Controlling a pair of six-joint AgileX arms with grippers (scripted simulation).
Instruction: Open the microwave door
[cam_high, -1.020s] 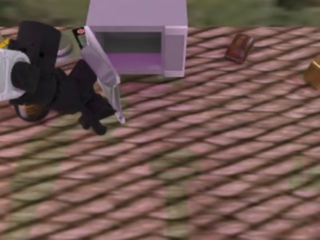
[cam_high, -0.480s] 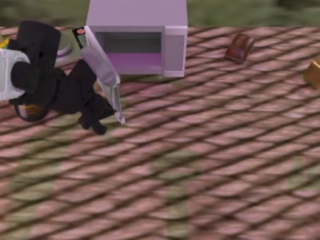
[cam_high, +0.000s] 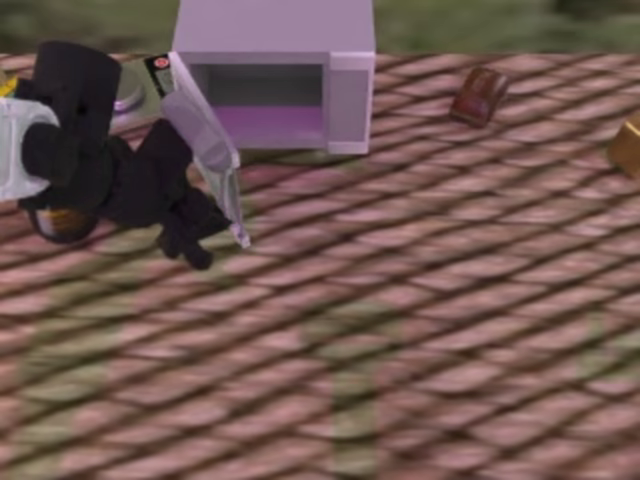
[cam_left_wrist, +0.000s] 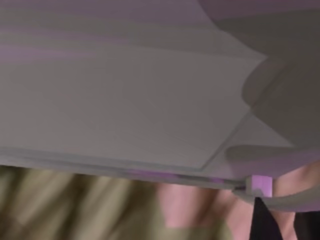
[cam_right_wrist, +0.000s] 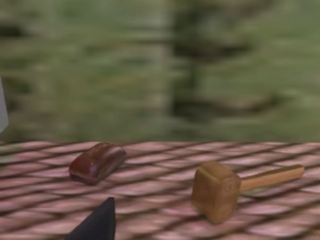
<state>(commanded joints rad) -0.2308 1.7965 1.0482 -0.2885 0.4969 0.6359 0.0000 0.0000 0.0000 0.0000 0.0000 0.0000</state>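
L arm: matte black, blocky links, white rounded housing behind pincer, small orange-yellow patch under it.

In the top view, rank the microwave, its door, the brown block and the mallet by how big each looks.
1. microwave
2. door, swung open and seen nearly edge-on, so it looks narrower than it is
3. brown block
4. mallet, cut off by the picture's right edge, so its place is unsure

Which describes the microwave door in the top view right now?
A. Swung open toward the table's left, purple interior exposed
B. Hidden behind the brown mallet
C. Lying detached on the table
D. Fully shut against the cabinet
A: the microwave door angles out from the microwave, with the left pincer at its free edge.
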